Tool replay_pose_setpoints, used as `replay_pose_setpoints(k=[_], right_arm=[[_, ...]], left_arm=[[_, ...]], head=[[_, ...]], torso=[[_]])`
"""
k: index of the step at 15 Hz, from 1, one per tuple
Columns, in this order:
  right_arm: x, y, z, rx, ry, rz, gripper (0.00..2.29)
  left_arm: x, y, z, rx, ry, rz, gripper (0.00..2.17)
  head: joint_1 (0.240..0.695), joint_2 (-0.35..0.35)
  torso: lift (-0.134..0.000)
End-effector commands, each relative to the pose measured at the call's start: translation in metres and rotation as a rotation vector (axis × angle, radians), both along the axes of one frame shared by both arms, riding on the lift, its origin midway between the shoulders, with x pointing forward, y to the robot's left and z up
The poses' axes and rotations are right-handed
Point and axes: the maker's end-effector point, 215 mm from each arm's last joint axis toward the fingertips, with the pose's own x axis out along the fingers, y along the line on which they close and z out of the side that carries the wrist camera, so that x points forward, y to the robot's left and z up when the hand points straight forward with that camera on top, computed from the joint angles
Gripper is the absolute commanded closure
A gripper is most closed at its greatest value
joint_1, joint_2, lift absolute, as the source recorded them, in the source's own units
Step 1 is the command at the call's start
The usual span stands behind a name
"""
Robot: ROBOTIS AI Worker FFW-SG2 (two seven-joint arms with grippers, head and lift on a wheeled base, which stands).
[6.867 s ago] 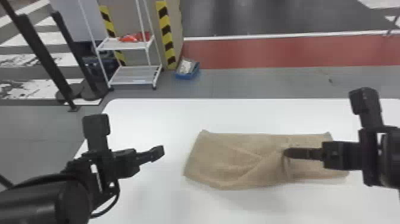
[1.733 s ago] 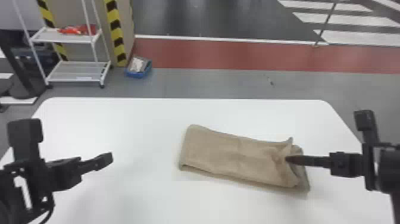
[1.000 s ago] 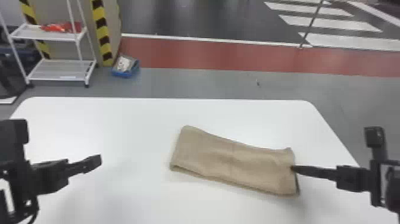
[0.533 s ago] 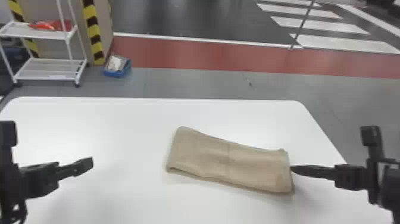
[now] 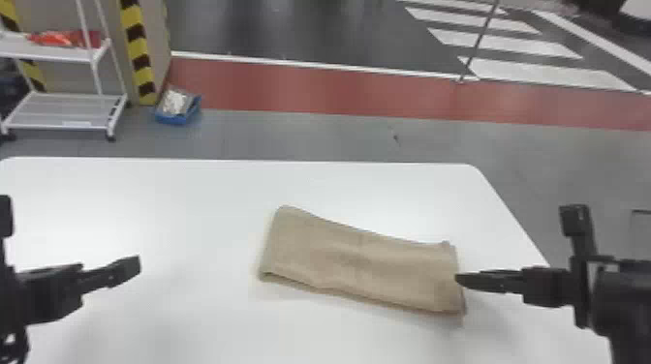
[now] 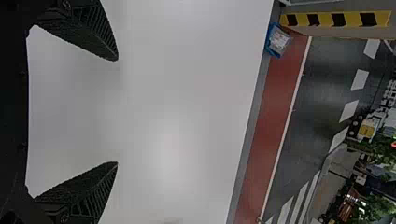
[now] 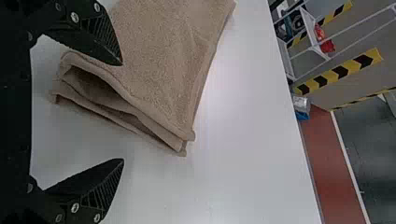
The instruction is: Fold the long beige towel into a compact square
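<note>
Towel (image 5: 361,264) lies on table (image 5: 169,319) in layered strip: lengthwise folding looks done, crosswise folding to square remains! Right gripper (image 7: 123,112) gapes by towel's right end; left gripper (image 6: 117,111) gapes well clear.

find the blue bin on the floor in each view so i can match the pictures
head view: blue bin past the table's far edge, by the foot of the yellow-and-black striped post
left wrist view: blue bin past the table's edge, near the striped post
right wrist view: blue bin just past the table's edge
shared landmark: red floor strip starting beside it
</note>
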Motion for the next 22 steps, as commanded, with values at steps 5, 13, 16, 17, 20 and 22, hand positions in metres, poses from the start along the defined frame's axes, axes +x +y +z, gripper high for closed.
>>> replay_pose_setpoints(k=[5,13,16,17,20,22], right_arm=[[0.003,0.028,-0.025,-0.013,0.059,0.059,0.21],[0.003,0.023,-0.022,0.006,0.051,0.040,1.57],[0.003,0.015,-0.018,0.014,0.041,0.019,1.69],[0.002,0.014,-0.018,0.015,0.039,0.017,1.69],[0.001,0.004,-0.008,0.051,0.012,-0.020,1.69],[-0.001,-0.011,0.010,0.064,-0.023,-0.059,1.69]], left_arm=[[-0.003,0.004,-0.004,-0.011,0.008,0.011,0.09],[-0.003,0.005,-0.005,-0.015,0.009,0.013,0.09],[-0.004,0.008,-0.005,-0.012,0.011,0.018,0.09],[-0.004,0.008,-0.006,-0.013,0.012,0.020,0.09],[-0.003,0.008,-0.004,-0.014,0.009,0.018,0.09],[-0.003,0.009,-0.004,-0.014,0.009,0.021,0.09]], head=[[0.695,-0.163],[0.695,-0.150],[0.695,-0.155],[0.695,-0.160],[0.695,-0.165],[0.695,-0.171]], torso=[[-0.124],[-0.124],[-0.124],[-0.124],[-0.124],[-0.124]])
